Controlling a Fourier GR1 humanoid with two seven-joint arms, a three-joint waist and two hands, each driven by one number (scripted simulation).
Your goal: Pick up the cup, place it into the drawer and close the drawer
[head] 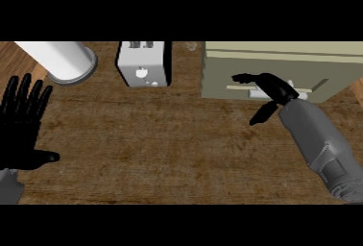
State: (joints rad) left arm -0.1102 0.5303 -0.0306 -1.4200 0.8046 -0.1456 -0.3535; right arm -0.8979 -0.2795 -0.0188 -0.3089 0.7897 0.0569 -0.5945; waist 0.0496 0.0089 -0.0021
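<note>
Item one, landmark: the drawer unit [284, 67], an olive-beige box at the far right of the tabletop [156, 144]. I read its front face toward me, with a pale handle bar [241, 88] across it. Everything below is placed relative to this unit.

Item two: my right hand [273, 89], directly at the unit's front face, over the handle. The fingers [245, 77] are curled at the front panel; the thumb [262, 114] hangs down, away from the face. I cannot tell whether the fingers grip the handle or only rest against it. The grey forearm [319, 139] runs from the unit's front toward me.

Item three: the cup. I see no cup outside the unit, and none in either hand; I cannot tell whether it is inside.

Item four: a toaster [144, 63], grey-white, just left of the unit.

Item five: a white cylinder [64, 60], further left, beyond the toaster.

Item six: my left hand [21, 129], well left of the unit, resting at the view's edge, fingers straight and spread, holding nothing.
</note>
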